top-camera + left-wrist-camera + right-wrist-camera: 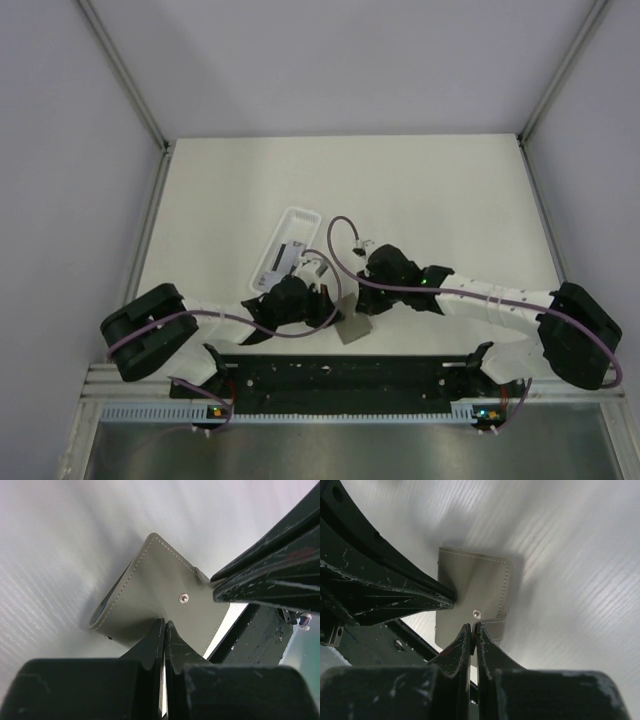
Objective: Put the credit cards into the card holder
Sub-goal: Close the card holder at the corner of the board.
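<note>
Tabletop [420,190] is ribbed white, boxed in by pale walls [340,60]. Near its front edge my left claw [164,625] and right claw [472,627], both pinched fully shut, grip the flat grey stitched leather card holder [352,331] between them.

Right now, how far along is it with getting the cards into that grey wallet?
Barely begun. Nothing looks done: no card shows in the card holder. In hand: the left end effector and right end effector are each shut on an edge of it, probably to open it. Left: opening it and slipping in every card; the cards themselves I can't make out.
</note>
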`<state>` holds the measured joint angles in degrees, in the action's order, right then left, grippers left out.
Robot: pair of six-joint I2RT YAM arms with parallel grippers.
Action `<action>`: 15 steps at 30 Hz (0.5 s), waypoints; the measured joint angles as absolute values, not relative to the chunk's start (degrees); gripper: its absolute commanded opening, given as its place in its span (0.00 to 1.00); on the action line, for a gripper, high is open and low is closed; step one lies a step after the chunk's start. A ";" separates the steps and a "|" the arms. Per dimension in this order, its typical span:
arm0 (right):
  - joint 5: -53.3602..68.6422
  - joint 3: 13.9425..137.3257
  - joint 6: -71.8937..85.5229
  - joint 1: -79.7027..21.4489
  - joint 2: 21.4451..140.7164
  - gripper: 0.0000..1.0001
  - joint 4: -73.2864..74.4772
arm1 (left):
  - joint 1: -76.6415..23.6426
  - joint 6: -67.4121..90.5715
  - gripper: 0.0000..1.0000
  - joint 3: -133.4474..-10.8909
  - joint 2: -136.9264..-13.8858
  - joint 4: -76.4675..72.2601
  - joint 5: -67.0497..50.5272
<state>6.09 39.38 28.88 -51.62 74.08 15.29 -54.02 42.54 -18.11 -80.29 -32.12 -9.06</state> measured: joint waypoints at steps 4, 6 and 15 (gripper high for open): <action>7.70 39.38 28.49 -53.32 77.45 0.12 13.93 | -54.17 42.98 0.00 -18.09 -81.01 -33.06 -9.41; 9.02 39.38 28.69 -54.19 79.83 0.20 12.99 | -54.28 43.20 0.00 -18.09 -81.12 -33.08 -9.43; 12.23 39.38 30.06 -55.44 82.37 0.30 7.94 | -54.46 43.62 0.00 -16.80 -80.99 -34.85 -9.17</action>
<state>12.23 39.38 30.06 -55.44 82.37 7.94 -54.46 43.62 -16.80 -80.99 -34.85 -9.17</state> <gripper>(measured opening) 0.298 0.021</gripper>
